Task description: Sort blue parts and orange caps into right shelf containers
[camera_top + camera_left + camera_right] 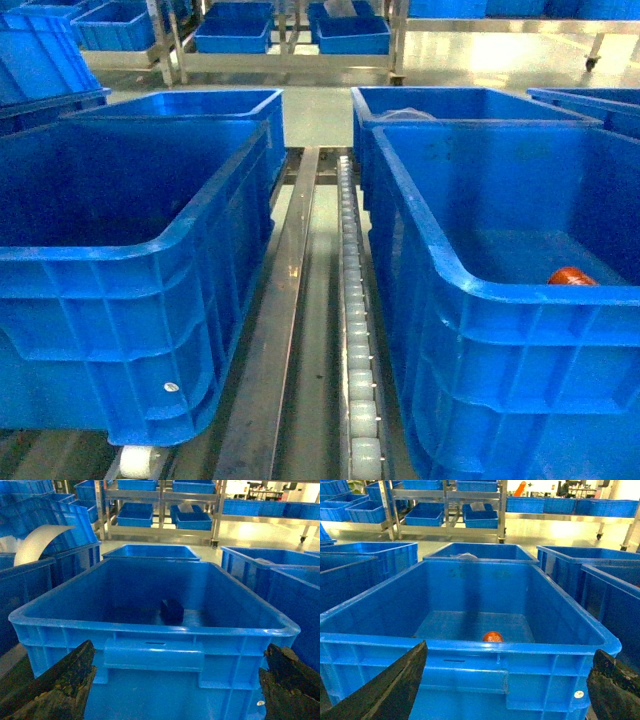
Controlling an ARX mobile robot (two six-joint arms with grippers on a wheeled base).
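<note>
Left gripper (175,680): jaws spread wide apart and empty, one finger (55,685) at 7 o'clock of the left wrist view, the other at 5 o'clock. It sits just outside the near wall of the left crate (150,652), level with the moulded handle. A small dark block (172,611), possibly a blue part, rests on that crate's floor close to the near wall, toward 12 o'clock of the gripper.

Right gripper (505,690): jaws likewise wide apart, holding nothing. It faces the near wall of the right crate (465,667). One orange cap (492,637) lies on the crate floor against the near wall, at 12 o'clock of the gripper and below the rim. In the head view the cap (571,277) appears at 3 o'clock, inside the right crate (470,300); neither gripper is visible there.

Between the two crates runs a roller track (355,340). Further crates and a metal rack (445,510) with shallower bins stand at 12 o'clock.

Step in hand, as judged: between placements, both arms unloaded. One cap is already in the right crate.

Next move calls for: locating a remaining part or cap. No loose item is visible outside the crates, so the arms or base must likely be re-aimed toward a supply before any grasp.
</note>
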